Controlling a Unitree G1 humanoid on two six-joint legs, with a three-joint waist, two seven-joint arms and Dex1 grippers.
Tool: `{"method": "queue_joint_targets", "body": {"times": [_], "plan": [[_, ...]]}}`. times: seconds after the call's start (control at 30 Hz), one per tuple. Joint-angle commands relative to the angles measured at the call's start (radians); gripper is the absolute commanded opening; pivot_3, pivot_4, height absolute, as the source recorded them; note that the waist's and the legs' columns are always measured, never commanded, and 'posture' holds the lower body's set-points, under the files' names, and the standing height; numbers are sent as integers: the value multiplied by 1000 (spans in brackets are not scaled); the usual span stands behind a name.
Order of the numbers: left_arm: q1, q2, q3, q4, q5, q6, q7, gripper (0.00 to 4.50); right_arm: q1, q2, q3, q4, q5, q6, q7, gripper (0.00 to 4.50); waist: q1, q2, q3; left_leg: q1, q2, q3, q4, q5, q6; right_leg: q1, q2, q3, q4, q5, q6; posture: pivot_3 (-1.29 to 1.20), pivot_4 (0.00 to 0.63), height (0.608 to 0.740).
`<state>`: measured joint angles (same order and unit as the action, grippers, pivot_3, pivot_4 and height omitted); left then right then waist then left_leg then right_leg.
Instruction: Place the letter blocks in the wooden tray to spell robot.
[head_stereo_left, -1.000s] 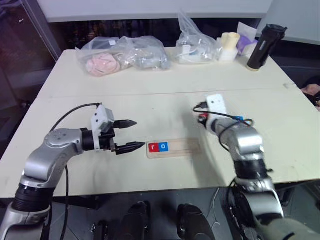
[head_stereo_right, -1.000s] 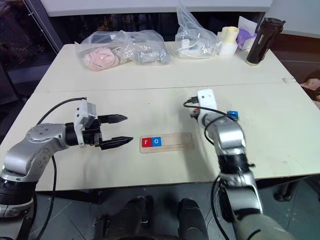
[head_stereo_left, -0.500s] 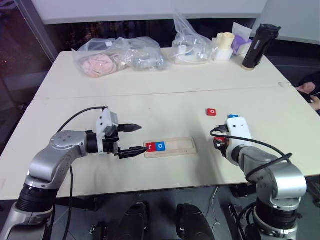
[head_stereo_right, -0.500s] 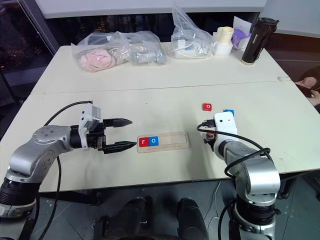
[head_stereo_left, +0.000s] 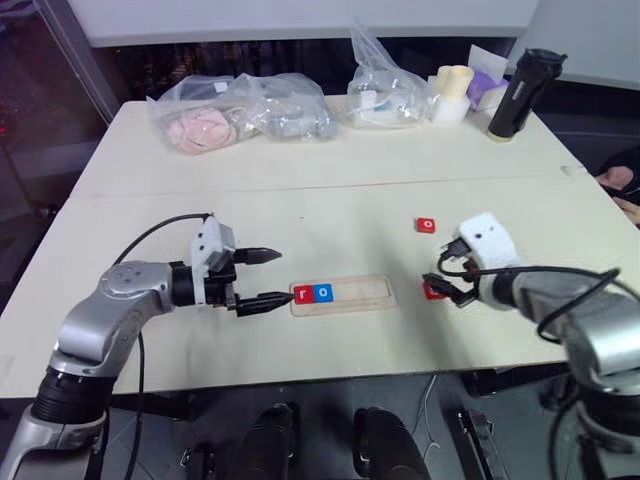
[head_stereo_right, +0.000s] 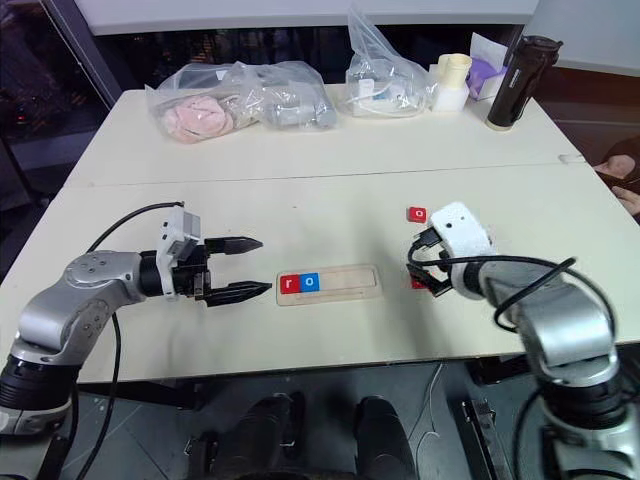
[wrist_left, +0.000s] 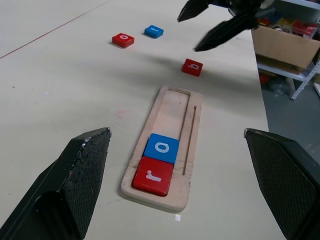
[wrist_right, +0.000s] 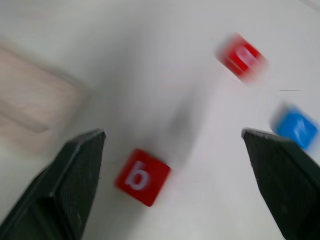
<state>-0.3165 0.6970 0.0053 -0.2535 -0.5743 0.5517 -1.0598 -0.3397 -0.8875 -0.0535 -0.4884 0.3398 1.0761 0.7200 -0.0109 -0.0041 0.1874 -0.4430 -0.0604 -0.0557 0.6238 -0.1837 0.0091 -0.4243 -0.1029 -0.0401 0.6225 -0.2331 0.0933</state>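
Observation:
The wooden tray lies at the table's middle, with a red r block and a blue o block side by side at its left end. My left gripper hovers open just left of the tray, pointing at it. A red b block lies flat on the table right of the tray. My right gripper is open above it, and its fingers stand wide on either side. Farther back lie a red o block and a blue block.
Plastic bags of items, a cream cup and a black bottle line the table's far edge. A person's hand shows at the right edge. A cardboard box sits beyond the table.
My right gripper has opened and swung back toward the near right. The red b block now lies loose on the table right of the tray. The left arm has stayed put.

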Motion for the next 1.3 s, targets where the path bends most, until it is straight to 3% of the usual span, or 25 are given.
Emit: {"method": "queue_joint_targets", "body": {"times": [0.03,0.13,0.27,0.77,0.87,1.03,1.3], "plan": [[-30,3,12,8,10,-27,-3,4500,25,-68,58,171,-46,-433,253,4454,0,0,0,0,0,0,0,0,0,0,0,0,-1,0,0,0,150,725],[-48,5,5,28,19,-40,-14,4500,-2,-89,126,335,-96,-648,377,4454,0,-1,1,0,0,1,0,0,0,1,0,0,-2,1,-1,0,150,725],[-64,10,7,37,20,-36,-25,4500,-83,-71,203,531,-132,-772,511,4454,-1,-1,1,0,0,1,1,0,0,1,0,0,-2,2,-1,0,150,725],[-21,80,14,-37,-22,4,-110,4500,-181,-22,232,809,-222,-888,573,4454,4,-1,1,0,1,1,1,0,0,0,0,1,-1,2,-3,0,150,725],[-23,79,11,-38,-21,3,-112,4500,-185,-25,228,835,-227,-894,574,3625,5,-1,1,0,0,1,1,0,0,0,0,1,-1,2,-3,0,150,725],[-27,76,7,-33,-16,0,-114,4500,-183,-21,221,826,-221,-881,578,1134,5,-1,1,0,0,1,1,0,0,0,0,1,-1,2,-3,0,150,725],[-24,82,10,-32,-16,3,-123,4500,-213,26,209,527,-124,-716,574,1143,1,-1,2,0,1,1,2,0,0,-2,0,2,2,2,-3,0,150,725]]}}
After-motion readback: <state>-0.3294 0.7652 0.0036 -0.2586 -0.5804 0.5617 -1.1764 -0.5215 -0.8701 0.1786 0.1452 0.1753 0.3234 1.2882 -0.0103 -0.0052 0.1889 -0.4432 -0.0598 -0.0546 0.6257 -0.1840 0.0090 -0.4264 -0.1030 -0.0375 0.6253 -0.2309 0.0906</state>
